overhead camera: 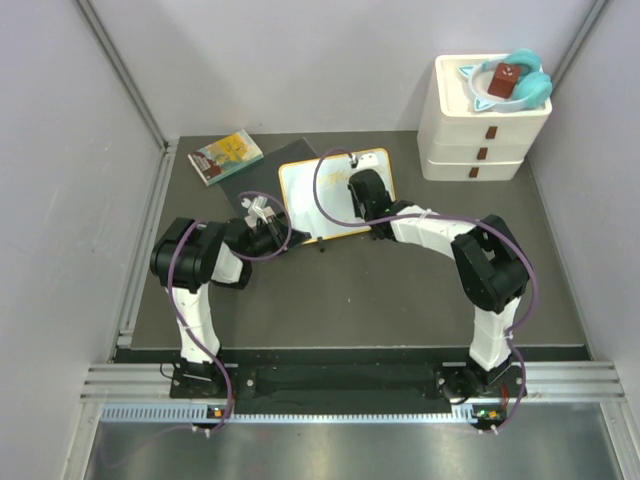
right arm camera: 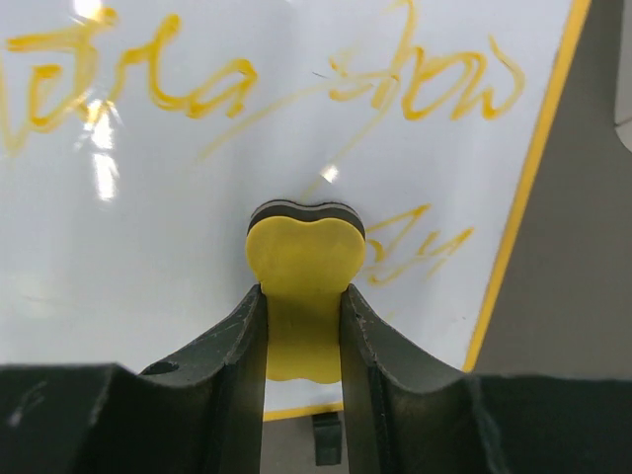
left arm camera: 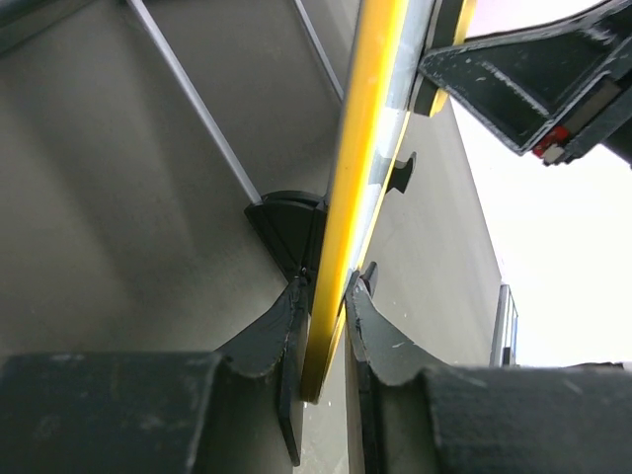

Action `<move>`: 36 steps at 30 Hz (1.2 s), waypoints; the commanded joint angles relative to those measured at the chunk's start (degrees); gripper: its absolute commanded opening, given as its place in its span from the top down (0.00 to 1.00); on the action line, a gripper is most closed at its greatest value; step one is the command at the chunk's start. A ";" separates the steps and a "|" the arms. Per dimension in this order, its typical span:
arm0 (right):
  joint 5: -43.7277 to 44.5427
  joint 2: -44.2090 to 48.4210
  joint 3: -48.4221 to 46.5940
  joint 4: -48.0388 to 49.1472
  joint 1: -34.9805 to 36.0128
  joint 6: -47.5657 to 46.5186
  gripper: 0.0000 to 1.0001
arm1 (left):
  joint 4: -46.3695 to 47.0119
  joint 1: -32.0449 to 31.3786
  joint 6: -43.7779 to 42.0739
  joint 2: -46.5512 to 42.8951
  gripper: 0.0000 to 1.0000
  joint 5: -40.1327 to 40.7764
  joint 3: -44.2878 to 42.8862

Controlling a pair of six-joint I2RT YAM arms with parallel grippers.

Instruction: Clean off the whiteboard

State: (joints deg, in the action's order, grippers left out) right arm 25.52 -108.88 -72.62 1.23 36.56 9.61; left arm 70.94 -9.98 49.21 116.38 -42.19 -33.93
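Observation:
The whiteboard (overhead camera: 312,192) with a yellow-orange frame lies at the table's middle. Its frame edge (left arm camera: 360,148) runs between my left gripper's fingers, and one black foot (left arm camera: 403,170) shows. My left gripper (overhead camera: 283,233) (left arm camera: 324,296) is shut on the board's near left edge. My right gripper (overhead camera: 360,188) (right arm camera: 303,306) is over the board and shut on a yellow eraser (right arm camera: 304,259), whose dark felt side rests on the white surface (right arm camera: 148,207). Yellow-orange scribbles (right arm camera: 434,89) cross the board beyond and beside the eraser.
A small colourful book (overhead camera: 225,156) lies at the back left. A dark grey mat (overhead camera: 268,172) lies partly under the board. A white drawer unit (overhead camera: 483,135) stands at the back right with a teal object (overhead camera: 520,85) on top. Walls close in on both sides.

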 commanded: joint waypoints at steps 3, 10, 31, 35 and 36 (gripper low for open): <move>-10.39 -3.09 -1.03 5.27 1.49 2.08 1.00 | -12.75 0.75 -3.42 1.40 1.00 8.97 0.97; -10.49 -4.85 -3.75 0.54 7.30 4.71 1.00 | -12.31 0.75 -3.51 1.13 1.00 9.06 1.24; 6.48 -3.54 5.54 0.85 0.09 10.53 1.00 | -12.31 0.75 -3.42 1.75 1.00 8.53 0.71; 1.20 -1.95 6.61 4.21 3.06 7.45 1.00 | -12.66 0.75 -3.42 1.92 1.00 8.44 0.36; 0.94 -2.04 6.27 4.21 4.04 6.14 1.00 | -12.67 0.75 -3.51 1.92 1.00 8.36 0.36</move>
State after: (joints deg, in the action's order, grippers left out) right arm 31.24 -108.20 -68.27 4.67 37.74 19.59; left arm 69.30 -10.13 49.15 116.40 -41.58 -34.46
